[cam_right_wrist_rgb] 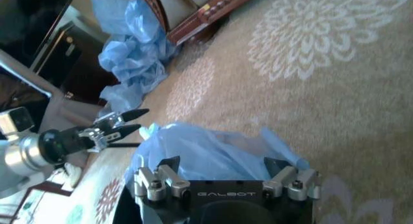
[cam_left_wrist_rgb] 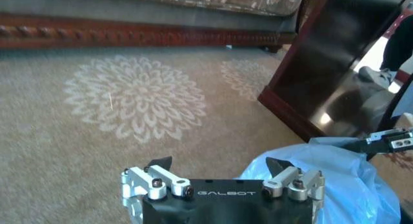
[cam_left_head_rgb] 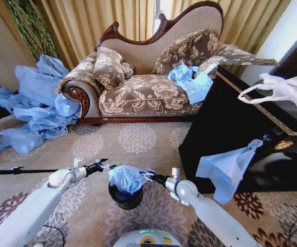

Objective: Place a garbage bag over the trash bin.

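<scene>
The trash bin wears the garbage bag (bunched on top), between the left gripper and right gripper, both spread wide and empty; the rim probably needs regrasping and pulling down.

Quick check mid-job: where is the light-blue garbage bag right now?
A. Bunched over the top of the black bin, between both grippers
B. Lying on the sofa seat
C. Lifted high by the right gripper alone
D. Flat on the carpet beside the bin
A: the garbage bag sits bunched on the trash bin, with the left gripper and right gripper open at either side.

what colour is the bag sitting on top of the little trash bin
Light blue, slightly see-through film; the garbage bag covers the black trash bin, clearest in the head view.
</scene>
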{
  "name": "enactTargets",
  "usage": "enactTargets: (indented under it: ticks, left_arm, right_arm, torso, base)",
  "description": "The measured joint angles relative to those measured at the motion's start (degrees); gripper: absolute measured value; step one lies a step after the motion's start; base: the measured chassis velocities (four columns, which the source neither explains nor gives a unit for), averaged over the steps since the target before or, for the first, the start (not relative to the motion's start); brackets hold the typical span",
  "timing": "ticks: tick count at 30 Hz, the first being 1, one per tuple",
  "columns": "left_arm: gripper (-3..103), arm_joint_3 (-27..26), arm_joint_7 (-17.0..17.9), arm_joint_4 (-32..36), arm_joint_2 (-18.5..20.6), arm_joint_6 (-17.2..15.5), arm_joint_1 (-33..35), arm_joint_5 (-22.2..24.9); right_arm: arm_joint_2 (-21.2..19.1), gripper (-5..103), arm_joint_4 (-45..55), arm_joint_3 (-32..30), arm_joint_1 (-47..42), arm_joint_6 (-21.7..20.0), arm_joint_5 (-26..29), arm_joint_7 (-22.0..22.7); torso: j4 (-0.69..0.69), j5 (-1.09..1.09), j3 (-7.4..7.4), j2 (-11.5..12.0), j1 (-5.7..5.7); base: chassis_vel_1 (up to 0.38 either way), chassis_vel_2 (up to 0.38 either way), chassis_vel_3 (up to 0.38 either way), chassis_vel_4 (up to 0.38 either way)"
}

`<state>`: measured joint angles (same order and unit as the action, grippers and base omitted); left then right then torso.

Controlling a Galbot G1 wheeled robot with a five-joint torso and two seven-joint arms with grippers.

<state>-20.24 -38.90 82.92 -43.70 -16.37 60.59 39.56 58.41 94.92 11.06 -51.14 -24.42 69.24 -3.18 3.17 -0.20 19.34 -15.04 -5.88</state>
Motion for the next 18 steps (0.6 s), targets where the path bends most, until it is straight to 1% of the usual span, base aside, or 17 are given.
enactTargets:
  ticks: [2,5,6,8,9,10,11,12,13,14,15,16,17,18]
  left_arm:
    - [100,0.32,-0.46,-0.49,-0.20,-0.02,-0.06,0.00]
    - [98,1.46,-2.83,-1.74,-0.43,0.29,-0.08,-0.28]
    - [98,1.46,-2.83,-1.74,-0.43,0.29,-0.08,-0.28]
    - [94,2.03,-4.79,-2.51,-0.54,0.87,-0.05,-0.73]
    - [91,2.13,-6.58,-3.16,-0.79,1.27,-0.13,-1.30]
    - [91,2.13,-6.58,-3.16,-0.79,1.27,-0.13,-1.30]
    - [87,2.13,-7.85,-3.57,-1.03,1.48,-0.19,-1.83]
    - [82,2.13,-8.25,-3.69,-1.15,1.51,-0.16,-2.01]
    - [77,2.14,-8.34,-3.71,-1.26,1.53,-0.02,-2.06]
    - [77,2.14,-8.34,-3.71,-1.26,1.53,-0.02,-2.06]
    - [71,2.09,-8.36,-3.72,-1.35,1.55,0.24,-2.13]
    - [71,2.02,-8.35,-3.71,-1.40,1.57,0.49,-2.16]
    - [66,1.87,-8.32,-3.64,-1.42,1.59,0.78,-2.16]
    - [60,1.77,-8.31,-3.54,-1.43,1.63,1.00,-2.16]
  right_arm:
    - [0.01,84,-0.41,0.01,0.19,-0.20,-0.29,-0.69]
    - [0.29,83,-1.74,0.05,1.16,-0.65,-1.38,-2.85]
    - [0.29,83,-1.74,0.05,1.16,-0.65,-1.38,-2.85]
    - [0.62,83,-2.96,0.41,2.14,-0.82,-2.45,-4.42]
    - [0.81,81,-3.63,0.68,2.59,-0.83,-3.14,-5.18]
    - [0.81,81,-3.63,0.68,2.59,-0.83,-3.14,-5.18]
    - [1.00,80,-4.22,1.03,2.95,-0.92,-3.56,-5.54]
    - [1.07,79,-4.50,1.32,3.11,-0.92,-3.73,-5.63]
    - [1.10,78,-4.68,1.58,3.19,-0.93,-3.86,-5.67]
    - [1.10,78,-4.68,1.58,3.19,-0.93,-3.86,-5.67]
    - [1.10,75,-4.87,1.87,3.21,-0.93,-4.08,-5.73]
    - [1.10,72,-4.94,2.03,3.20,-0.93,-4.22,-5.76]
    - [1.10,72,-4.99,2.11,3.15,-0.91,-4.40,-5.77]
    - [1.07,68,-4.99,2.16,3.05,-0.87,-4.50,-5.78]
  torso:
    - [0.00,0.00,0.00,0.00,0.00]
    - [-0.01,0.00,0.00,0.00,0.00]
    - [-0.01,0.00,0.00,0.00,0.00]
    - [-0.01,0.00,0.00,0.00,0.00]
    - [-0.02,0.00,0.00,0.00,0.00]
    - [-0.02,0.00,0.00,0.00,0.00]
    - [-0.01,0.00,0.00,0.00,0.00]
    - [-0.01,0.00,0.00,0.00,0.00]
    - [-0.01,0.01,0.00,0.00,0.00]
    - [-0.01,0.01,0.00,0.00,0.00]
    - [-0.01,0.00,0.00,0.00,0.00]
    - [0.00,0.00,0.00,0.00,0.00]
    - [-0.01,0.00,0.00,0.00,0.00]
    - [-0.02,0.00,0.00,0.00,0.01]
  base:
    - [0.000,0.000,0.000,0.000]
    - [0.000,0.000,0.000,0.000]
    - [0.000,0.000,0.000,0.000]
    - [0.000,0.000,0.000,0.000]
    - [0.000,0.000,0.000,0.000]
    - [0.000,0.000,0.000,0.000]
    - [0.000,0.000,0.000,0.000]
    - [0.000,0.000,0.000,0.000]
    - [0.000,0.000,0.000,0.000]
    - [0.000,0.000,0.000,0.000]
    - [0.000,0.000,0.000,0.000]
    - [0.000,0.000,0.000,0.000]
    - [0.000,0.000,0.000,0.000]
    - [0.000,0.000,0.000,0.000]
